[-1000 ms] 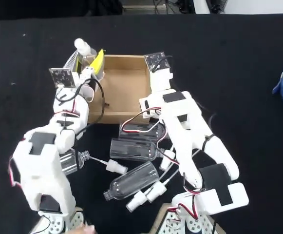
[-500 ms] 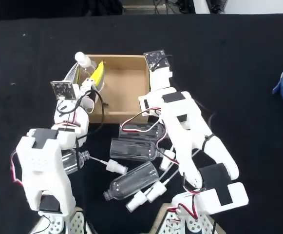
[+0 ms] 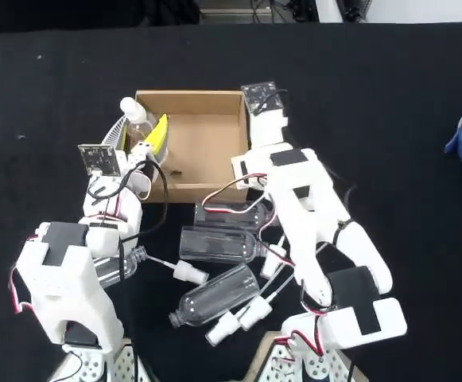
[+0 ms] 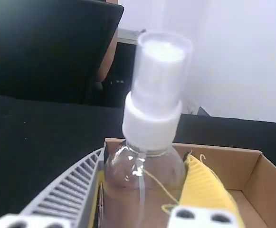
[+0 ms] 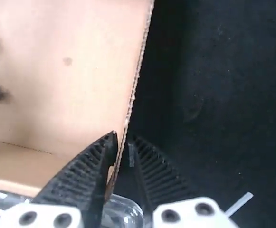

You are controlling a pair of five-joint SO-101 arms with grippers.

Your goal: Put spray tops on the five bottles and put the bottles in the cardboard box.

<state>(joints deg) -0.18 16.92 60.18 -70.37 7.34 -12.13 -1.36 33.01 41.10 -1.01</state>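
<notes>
Two grippers, both holding something. Left gripper (image 4: 145, 159) squeezed tight on bottle (image 4: 142, 185). Bottle has white spray top (image 4: 159, 90) on, pointing up. Bottle sits right at left rim of cardboard box (image 3: 203, 189); inside or outside, cannot tell. Right gripper (image 5: 122, 140) pinched together on box's right wall, thin edge caught in its grip. Four other bottles (image 3: 219, 244) lie on black table (image 3: 390, 119), near box's front. Loose spray tops (image 3: 187, 273) lie beside them.

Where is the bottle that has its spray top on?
In the high view, the capped bottle is held in the left gripper, at the cardboard box's left edge.
</notes>
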